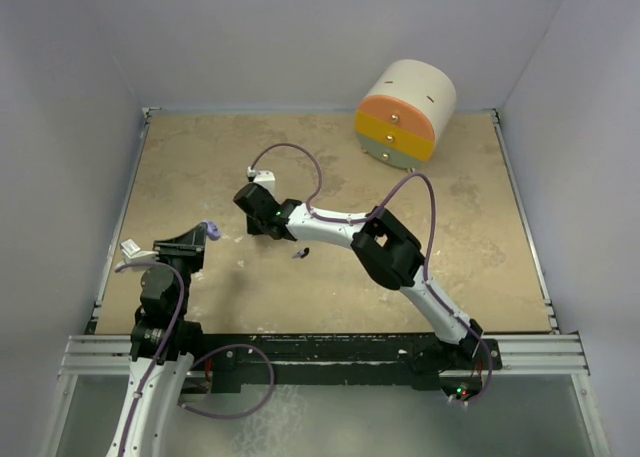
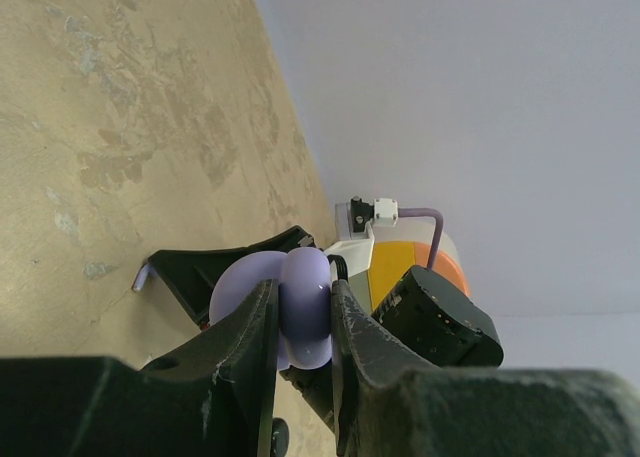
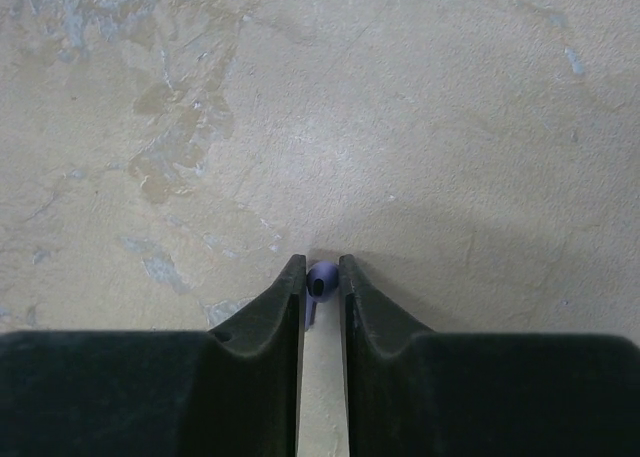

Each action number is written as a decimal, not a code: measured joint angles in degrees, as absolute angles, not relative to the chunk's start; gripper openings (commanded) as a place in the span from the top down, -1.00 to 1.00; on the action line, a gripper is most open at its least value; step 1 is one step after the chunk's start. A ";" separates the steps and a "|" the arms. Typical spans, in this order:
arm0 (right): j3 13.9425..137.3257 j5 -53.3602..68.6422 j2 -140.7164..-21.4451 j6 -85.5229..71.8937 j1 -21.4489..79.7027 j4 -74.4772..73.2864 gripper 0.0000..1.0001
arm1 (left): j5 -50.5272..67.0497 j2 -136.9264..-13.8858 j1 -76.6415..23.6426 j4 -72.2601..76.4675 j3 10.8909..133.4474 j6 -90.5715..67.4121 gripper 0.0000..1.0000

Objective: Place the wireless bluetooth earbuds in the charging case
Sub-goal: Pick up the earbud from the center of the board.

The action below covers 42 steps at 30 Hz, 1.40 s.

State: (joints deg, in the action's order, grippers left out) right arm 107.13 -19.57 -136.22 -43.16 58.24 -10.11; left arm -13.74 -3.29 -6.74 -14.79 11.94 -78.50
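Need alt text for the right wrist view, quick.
A small lavender plastic earbud sits between the two black fingertips of the right tool, low in the frame. Beneath lies a mottled beige tabletop.

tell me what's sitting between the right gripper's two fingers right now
A lavender earbud, resting on the table, fills the gap at the tips of the right gripper. Both wrist views show it.
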 measured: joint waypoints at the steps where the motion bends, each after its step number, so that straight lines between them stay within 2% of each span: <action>1: 107.13 -19.62 -136.22 -43.18 58.24 -10.13 0.68 | -13.74 -3.29 -6.74 -14.79 11.94 -78.46 1.00; 7: 107.07 -19.86 -136.22 -43.57 58.30 -9.89 1.00 | -13.74 -3.29 -6.74 -14.94 11.94 -78.35 1.00; 11: 104.51 -19.86 -135.22 -43.51 58.26 -6.94 1.00 | -13.63 -4.69 -6.74 -14.37 11.94 -78.15 1.00; 15: 96.77 -19.46 -130.85 -43.11 57.54 -2.66 1.00 | -12.34 -8.88 -6.74 -12.21 12.01 -77.32 1.00; 23: 76.58 -18.72 -113.47 -39.40 51.79 8.56 1.00 | -2.07 -33.41 -6.72 1.13 14.37 -74.96 1.00; 31: 60.36 -19.84 -96.60 -32.18 44.21 27.75 1.00 | 8.71 -53.12 -6.72 18.52 19.09 -74.52 1.00; 42: 48.73 -19.57 -93.49 -26.59 41.17 47.42 1.00 | 13.58 -66.22 -12.05 32.97 24.38 -76.99 1.00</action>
State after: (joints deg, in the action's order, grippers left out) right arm 48.73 -19.57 -93.49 -26.59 41.17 47.42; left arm 13.58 -66.22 -12.05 32.97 24.38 -76.99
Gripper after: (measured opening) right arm 0.034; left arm 0.224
